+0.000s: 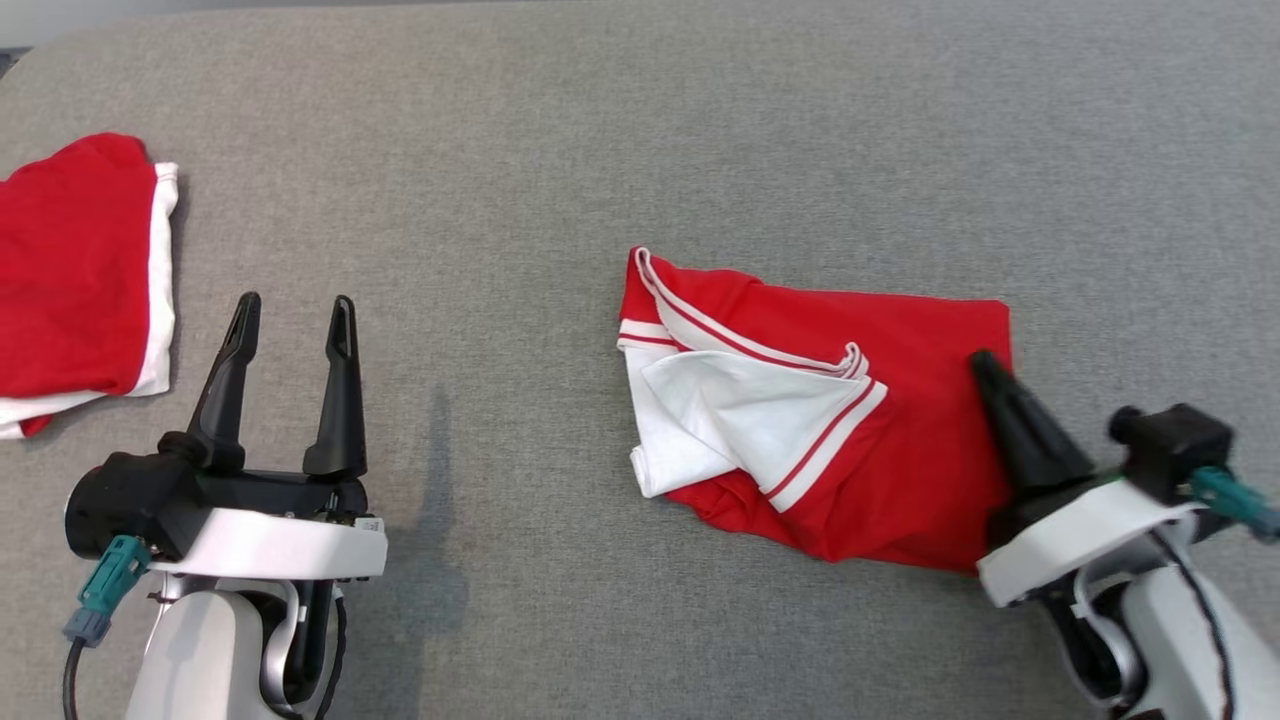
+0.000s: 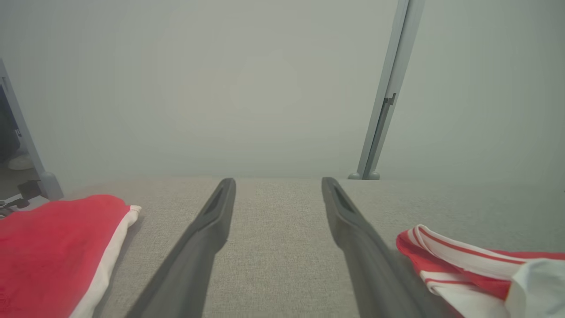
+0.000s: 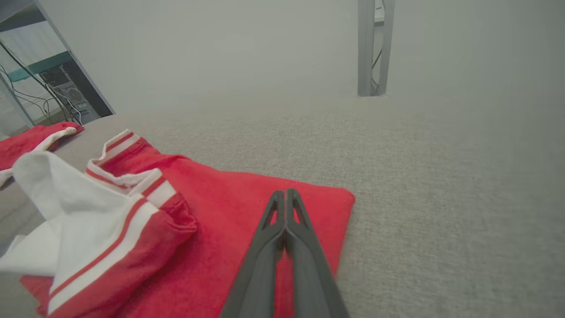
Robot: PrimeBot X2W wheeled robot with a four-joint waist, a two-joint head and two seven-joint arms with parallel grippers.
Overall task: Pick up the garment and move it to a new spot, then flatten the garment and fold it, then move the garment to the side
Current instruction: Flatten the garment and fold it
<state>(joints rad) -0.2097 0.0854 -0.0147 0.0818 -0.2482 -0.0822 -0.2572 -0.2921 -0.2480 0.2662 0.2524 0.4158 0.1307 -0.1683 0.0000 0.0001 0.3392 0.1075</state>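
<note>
One crumpled garment (image 1: 900,450) on counter (image 1: 600,120), under and left of right gripper (image 1: 982,362); long axis runs leftward from it. That gripper closed, jaws pressed together, no cloth seen between, over far-right corner. Opposite side: left gripper (image 1: 296,305) open, well apart. Right arm nearer.

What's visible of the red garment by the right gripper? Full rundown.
The red garment is soft, knit-looking cloth with white panels and red-and-white striped trim. It lies crumpled and roughly folded on the grey fabric surface, with a white part turned up over its left half and its right half flat. The shut right gripper has its tips at the garment's far right corner; whether it pinches cloth is unclear.
</note>
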